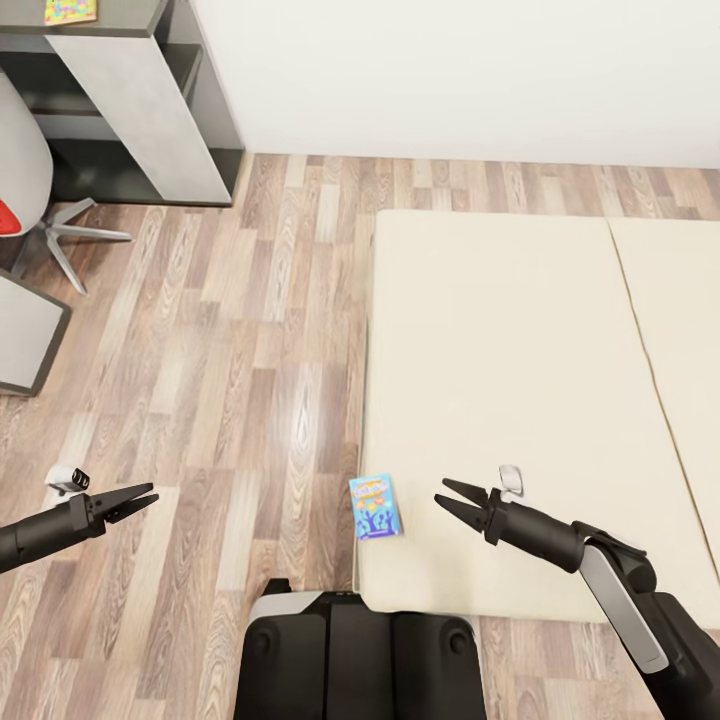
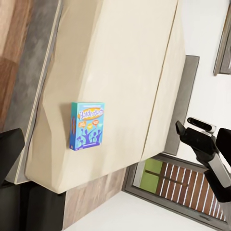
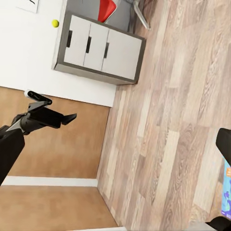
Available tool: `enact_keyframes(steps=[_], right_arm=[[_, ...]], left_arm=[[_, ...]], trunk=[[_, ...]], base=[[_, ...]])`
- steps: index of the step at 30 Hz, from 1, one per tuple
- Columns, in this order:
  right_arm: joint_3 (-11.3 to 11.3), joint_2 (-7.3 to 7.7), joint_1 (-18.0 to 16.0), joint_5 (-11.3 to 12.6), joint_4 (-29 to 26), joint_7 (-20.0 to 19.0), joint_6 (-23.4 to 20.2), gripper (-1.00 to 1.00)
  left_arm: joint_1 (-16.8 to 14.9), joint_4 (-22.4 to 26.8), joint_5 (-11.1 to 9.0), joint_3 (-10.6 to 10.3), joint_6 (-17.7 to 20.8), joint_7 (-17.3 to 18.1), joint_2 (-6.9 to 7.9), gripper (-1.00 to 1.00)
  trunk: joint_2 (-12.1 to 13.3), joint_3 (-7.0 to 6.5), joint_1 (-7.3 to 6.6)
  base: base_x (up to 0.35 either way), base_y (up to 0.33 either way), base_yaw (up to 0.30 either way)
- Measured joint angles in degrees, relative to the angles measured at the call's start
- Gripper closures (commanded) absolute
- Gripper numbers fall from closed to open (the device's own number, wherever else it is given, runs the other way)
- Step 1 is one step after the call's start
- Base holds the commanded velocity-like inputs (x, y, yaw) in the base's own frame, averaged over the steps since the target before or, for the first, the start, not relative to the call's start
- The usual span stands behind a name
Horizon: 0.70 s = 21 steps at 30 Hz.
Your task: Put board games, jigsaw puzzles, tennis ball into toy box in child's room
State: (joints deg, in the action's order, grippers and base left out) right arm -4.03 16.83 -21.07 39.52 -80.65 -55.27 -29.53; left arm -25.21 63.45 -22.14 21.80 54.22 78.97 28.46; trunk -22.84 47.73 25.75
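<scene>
Head view: robot at bed (image 1: 520,400) corner, fetching board game. 1 blue game box (image 1: 375,506) flat on bed's near corner, just beside right tool (image 1: 452,500). Both tools released, holding nothing; left tool (image 1: 135,498) over floor. Next: prob. right tool down onto box, pinch its edge. On bench (image 1: 100,20) far left, 1 puzzle board (image 1: 70,11). Right wrist view: 1 tennis ball (image 3: 55,23) on bench.

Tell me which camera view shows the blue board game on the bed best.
The left wrist view: the blue board game shows whole, its cartoon print readable. The head view shows it small, at the bed edge; the right wrist view catches a cropped sliver.
</scene>
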Motion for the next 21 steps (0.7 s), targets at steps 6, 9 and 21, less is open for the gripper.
enact_keyframes(steps=[6,9,21], right_arm=[[-0.1,-0.02,0.0,0.0,0.3,0.5,-0.1,-1.00],[-0.2,-0.06,0.0,-0.1,0.3,0.8,-0.1,-1.00],[-0.5,-0.09,0.0,-0.4,0.4,2.4,-0.2,-1.00]], left_arm=[[0.0,0.0,0.0,0.0,0.0,0.0,-0.08,-1.00],[0.0,0.0,0.0,0.0,0.0,0.0,-0.14,-1.00],[0.0,0.0,0.0,0.0,0.0,0.0,-0.17,-1.00]], trunk=[[0.0,-0.56,0.00],[0.0,-0.76,0.00],[0.0,-1.39,0.00]], base=[[0.000,0.000,0.015],[0.000,0.000,0.004],[0.000,0.000,-0.064]])
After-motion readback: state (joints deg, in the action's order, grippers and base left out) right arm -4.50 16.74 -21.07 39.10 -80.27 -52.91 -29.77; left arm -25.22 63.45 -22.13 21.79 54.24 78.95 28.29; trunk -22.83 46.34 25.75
